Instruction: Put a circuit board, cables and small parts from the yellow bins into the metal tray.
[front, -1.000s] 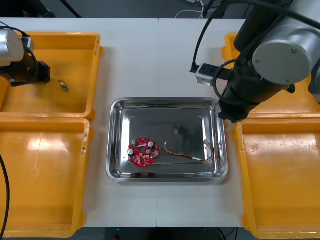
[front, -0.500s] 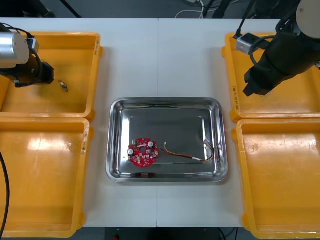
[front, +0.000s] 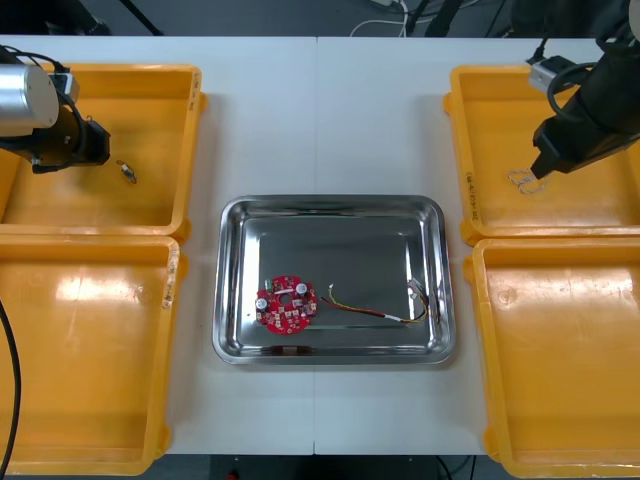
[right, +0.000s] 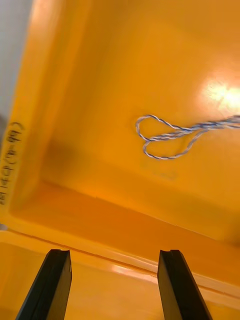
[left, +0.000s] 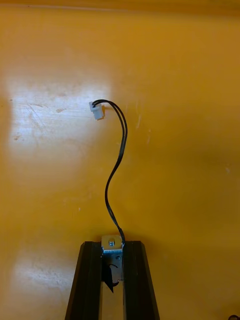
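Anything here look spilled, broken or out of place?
Nothing stands out. The circuit board and red and yellow cable lie inside the metal tray; the left hand grips a black cable, the right hand hangs open over a blue and white cable.

Cut off by picture edge: blue and white cable (right: 175, 133). Hidden between left gripper (left: 112, 246) fingers: black cable (left: 107, 195) end. Small metal part (front: 126, 171) too tiny to make out.
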